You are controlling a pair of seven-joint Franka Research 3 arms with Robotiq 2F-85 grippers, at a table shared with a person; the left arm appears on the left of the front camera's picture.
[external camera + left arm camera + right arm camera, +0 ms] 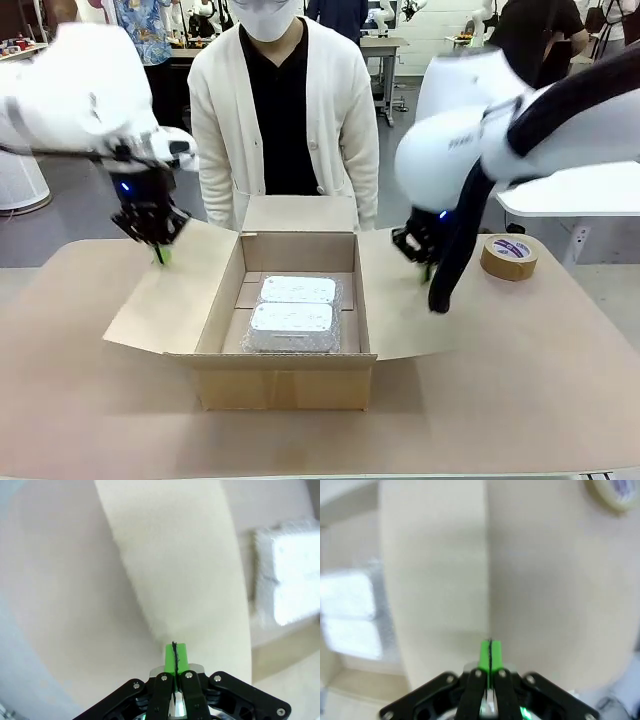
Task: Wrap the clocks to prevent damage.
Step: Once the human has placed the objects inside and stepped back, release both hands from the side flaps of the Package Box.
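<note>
Clocks point(292, 318), two white bubble-wrapped rectangular slabs, lie in the cardboard box point(285, 385); both jaws clenched.

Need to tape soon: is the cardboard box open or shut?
Open: the cardboard box has its flaps spread outward; wrapped clocks show inside.

The far clock point(297, 289) and the near clock point(291, 318) are laid flat on the floor of an open cardboard box point(285, 385), one behind the other. Each is seen as a white, rounded rectangle with its broad face up, covered in clear bubble wrap point(296, 343). The 2 are set just beside each other, slightly right of the box's middle. In both wrist views they are rendered as blurred white blocks.
</note>
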